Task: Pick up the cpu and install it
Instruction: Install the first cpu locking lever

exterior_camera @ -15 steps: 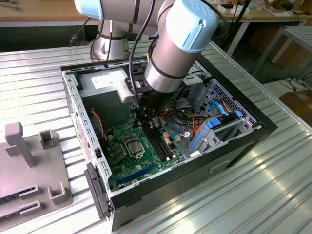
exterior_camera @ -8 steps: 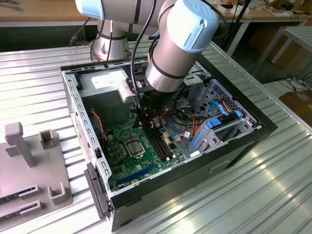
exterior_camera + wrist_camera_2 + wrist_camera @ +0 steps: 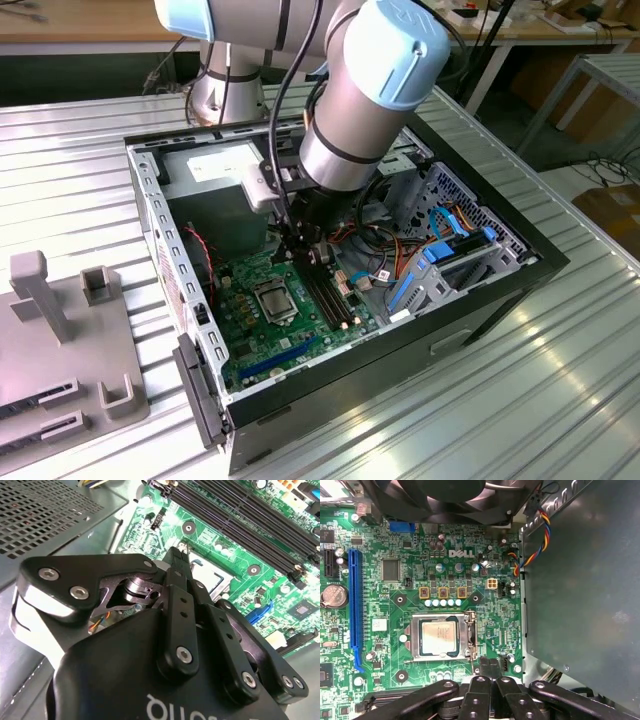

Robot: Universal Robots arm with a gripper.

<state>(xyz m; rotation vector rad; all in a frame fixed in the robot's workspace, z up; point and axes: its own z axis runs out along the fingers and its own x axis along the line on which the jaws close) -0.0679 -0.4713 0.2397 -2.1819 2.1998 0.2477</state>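
Note:
The cpu (image 3: pixel 439 637), a pale silver-tan square, lies flat inside the black-and-silver socket frame (image 3: pixel 415 640) on the green motherboard (image 3: pixel 395 595). In the exterior view the cpu (image 3: pixel 275 297) sits near the middle of the board, inside the open computer case (image 3: pixel 480 290). My gripper (image 3: pixel 305 250) hangs just above the board, beside the socket toward the case's rear. Its black fingers (image 3: pixel 481 667) are pressed together with nothing between them. In the second wrist view my gripper (image 3: pixel 181 555) partly hides the cpu (image 3: pixel 207 575).
Black memory slots (image 3: pixel 330 295) run beside the socket. A blue expansion slot (image 3: pixel 354 605) lies along the board's edge, with a black fan (image 3: pixel 450 500) above it. Coloured cables (image 3: pixel 400 255) and a blue drive bracket (image 3: pixel 430 270) fill the case's right side. Grey fixtures (image 3: pixel 60 330) stand on the table's left.

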